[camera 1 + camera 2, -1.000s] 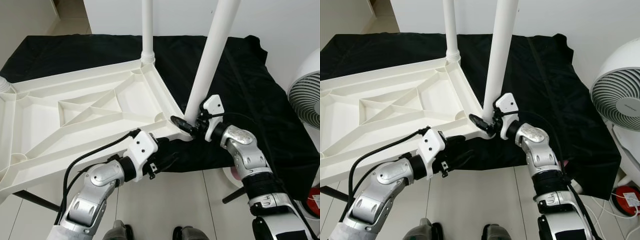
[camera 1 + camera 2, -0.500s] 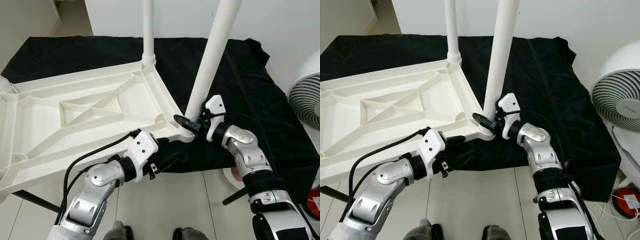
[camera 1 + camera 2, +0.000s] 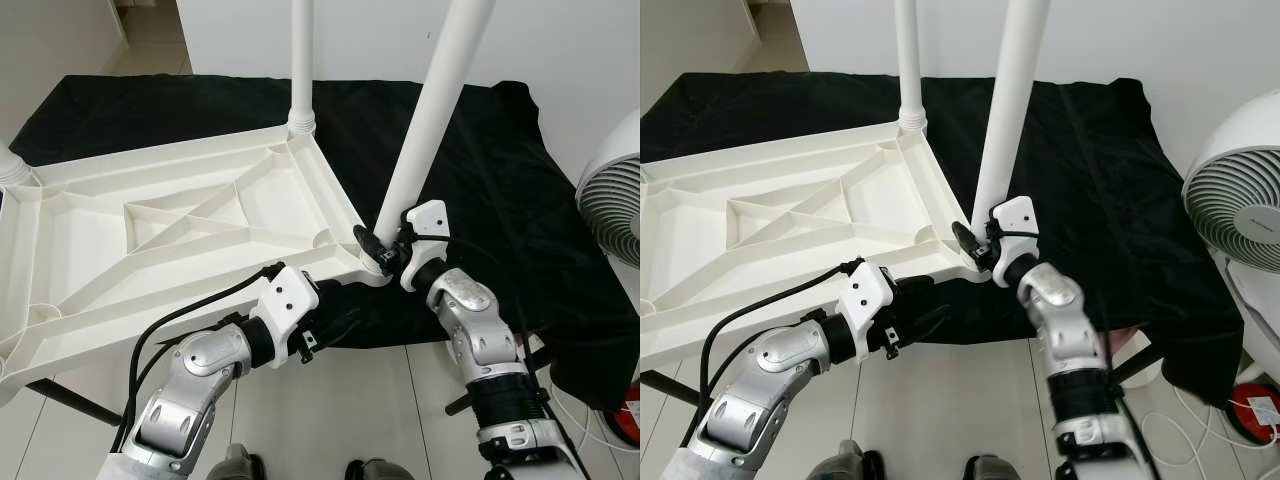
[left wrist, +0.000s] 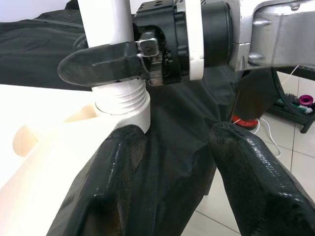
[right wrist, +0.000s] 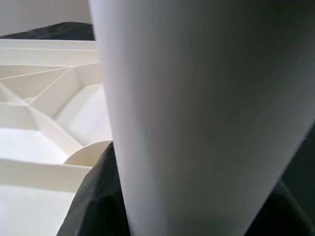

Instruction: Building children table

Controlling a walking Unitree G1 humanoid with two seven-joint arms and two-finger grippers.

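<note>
Three legs stand up from the tabletop (image 3: 150, 230), which we see lying underside-up on a black cloth (image 3: 480, 150). Left gripper (image 3: 335, 318) — fingers apart — sits under the near right corner, beside the socket. Right gripper (image 3: 372, 245) is clamped on the tilted leg (image 3: 425, 120) at its threaded base. A fan (image 3: 1240, 200) stands far right.
</note>
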